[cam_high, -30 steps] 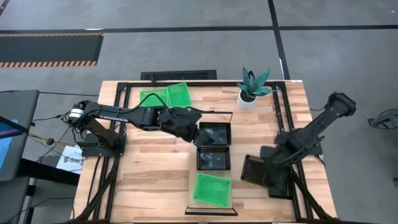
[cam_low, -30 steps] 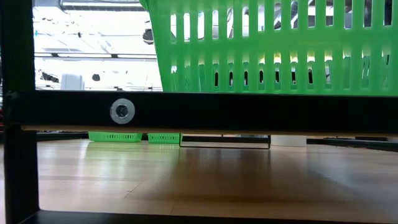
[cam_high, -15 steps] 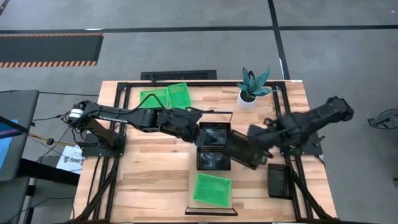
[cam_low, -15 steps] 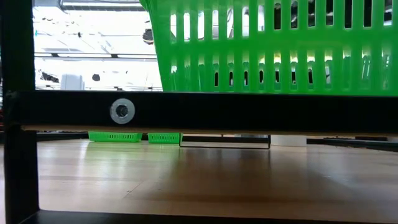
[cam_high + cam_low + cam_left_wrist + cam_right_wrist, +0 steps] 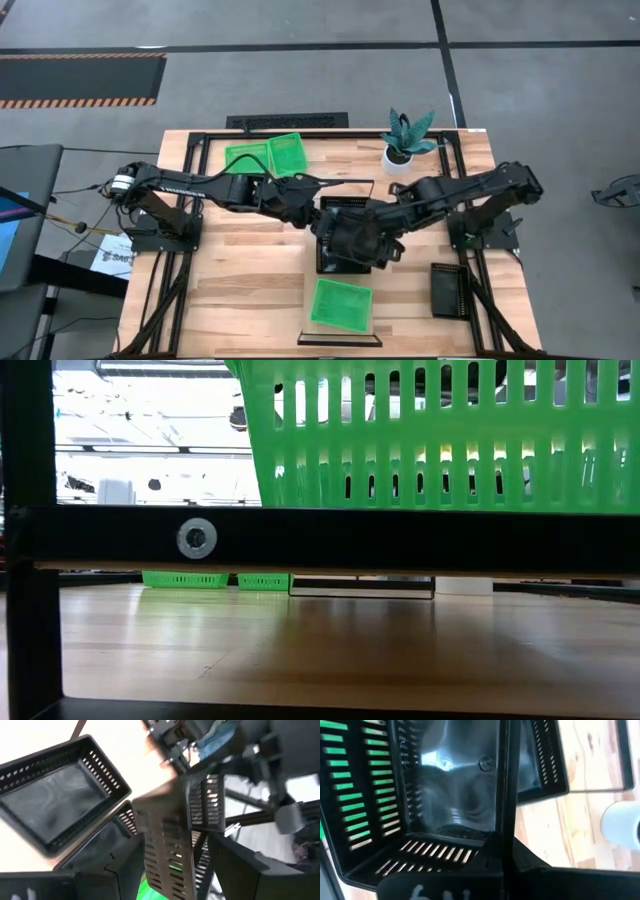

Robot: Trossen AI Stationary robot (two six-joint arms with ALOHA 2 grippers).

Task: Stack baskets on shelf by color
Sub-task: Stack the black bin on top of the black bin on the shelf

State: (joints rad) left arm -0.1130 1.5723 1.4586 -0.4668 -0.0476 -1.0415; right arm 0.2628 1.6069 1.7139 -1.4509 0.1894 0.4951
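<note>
Centre of the surface (image 5: 250, 290) is crowded: both arms meet over the shelf (image 5: 341, 262), the right pincer (image 5: 352, 243) carrying a black basket (image 5: 445, 800) over the black baskets there, the left pincer (image 5: 312, 213) just beside it. Green basket (image 5: 340, 303) fills the shelf's near end. Two green baskets (image 5: 265, 156) and a potted plant (image 5: 405, 140) line the far edge. Bare wood lies at near left and between shelf and spare black basket (image 5: 447, 290).

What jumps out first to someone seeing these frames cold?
Both arms meet at the table's middle: the right gripper carries a black basket over the black baskets on the shelf, with the left gripper right beside it. Next, the bright green: a green basket on the shelf's near end and two more at the far left. A white potted plant stands at the far edge.
</note>
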